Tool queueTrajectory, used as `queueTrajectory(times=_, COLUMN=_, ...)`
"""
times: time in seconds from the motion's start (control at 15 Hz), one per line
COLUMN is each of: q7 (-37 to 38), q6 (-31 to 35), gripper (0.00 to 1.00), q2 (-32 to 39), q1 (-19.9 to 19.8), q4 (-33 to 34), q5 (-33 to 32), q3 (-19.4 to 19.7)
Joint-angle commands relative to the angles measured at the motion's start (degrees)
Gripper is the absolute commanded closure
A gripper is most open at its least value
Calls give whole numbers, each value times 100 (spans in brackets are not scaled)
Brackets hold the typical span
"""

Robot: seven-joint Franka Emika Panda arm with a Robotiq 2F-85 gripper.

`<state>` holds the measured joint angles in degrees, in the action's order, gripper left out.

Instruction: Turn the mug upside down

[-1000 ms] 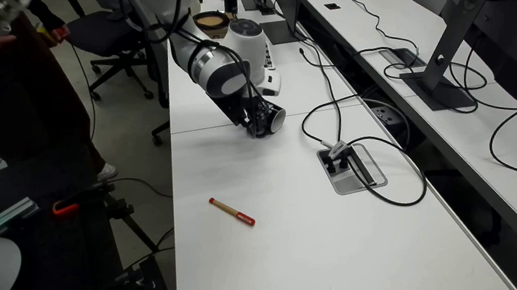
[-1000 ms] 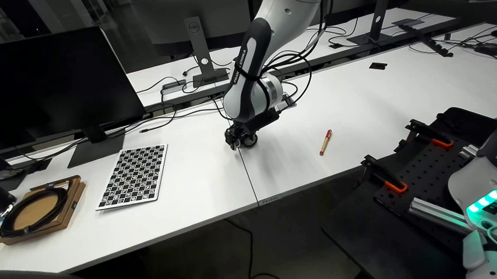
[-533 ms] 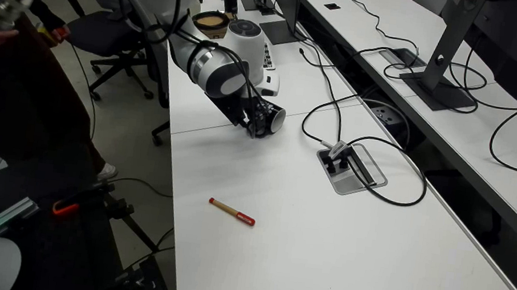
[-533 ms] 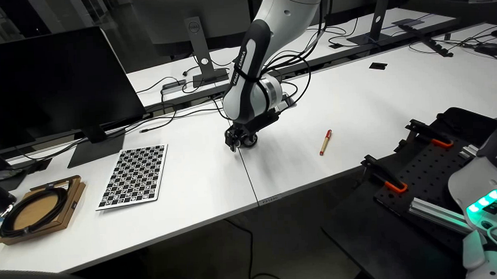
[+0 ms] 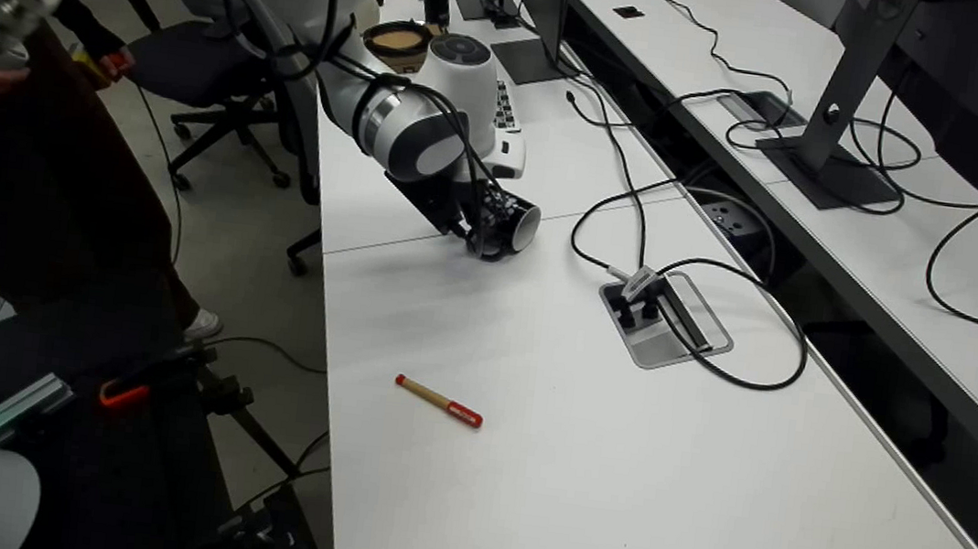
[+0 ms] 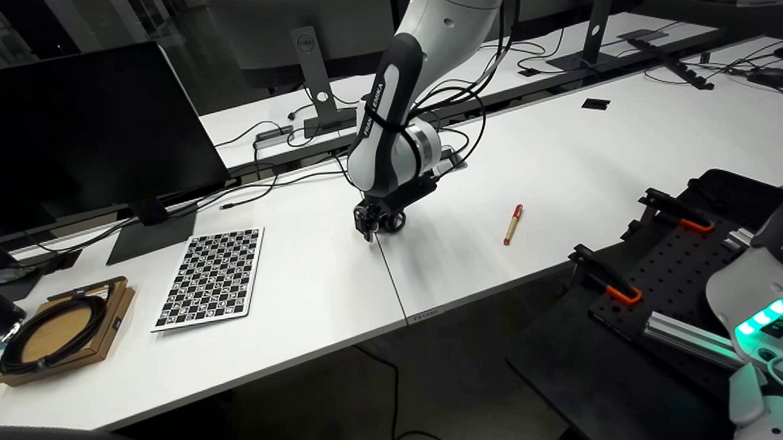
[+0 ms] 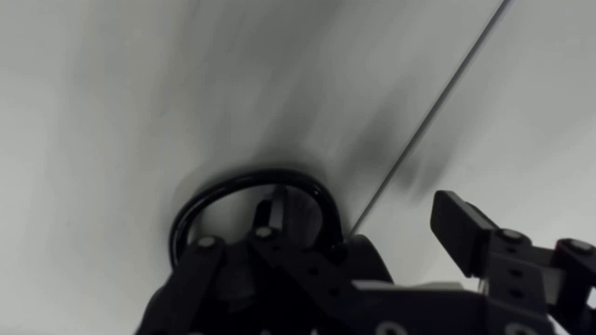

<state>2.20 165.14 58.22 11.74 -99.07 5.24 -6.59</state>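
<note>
The small black mug (image 5: 524, 228) lies on its side on the white table, its pale mouth facing the table's back in an exterior view. A dark ring of the mug (image 6: 395, 221) shows beside the fingers in an exterior view. In the wrist view, the mug's handle loop (image 7: 260, 177) is at lower centre, and part of its body (image 7: 368, 256) shows; the rest is hidden behind the gripper. My gripper (image 7: 358, 221) is open at the mug. One finger overlaps the handle loop; I cannot tell whether it is through it. The other finger stands apart to the right.
A red-and-tan pen (image 5: 438, 400) lies on the table (image 5: 612, 491). A socket panel with black cables (image 5: 668, 322) is towards the back edge. A checkered board (image 6: 211, 275), a cardboard box with coiled cable (image 6: 60, 336) and a monitor (image 6: 89, 146) stand on the other side.
The arm and gripper head have shifted slightly left in both exterior views. The mug stays almost in place.
</note>
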Motion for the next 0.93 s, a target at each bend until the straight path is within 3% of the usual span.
queueTrajectory(times=0.0, q7=154, q6=-142, gripper=53, q2=103, q1=98, q4=187, q5=-122, q3=142)
queueTrajectory(times=0.4, q7=118, q6=-104, gripper=97, q2=88, q1=74, q4=202, q5=-129, q3=148)
queueTrajectory(times=0.53, q7=98, q6=-108, gripper=95, q2=84, q1=63, q4=215, q5=-128, q3=124)
queueTrajectory(times=0.6, q7=87, q6=-97, gripper=100, q2=83, q1=57, q4=211, q5=-129, q3=112)
queueTrajectory(times=0.87, q7=36, q6=-101, gripper=96, q2=77, q1=-27, q4=221, q5=-94, q3=15)
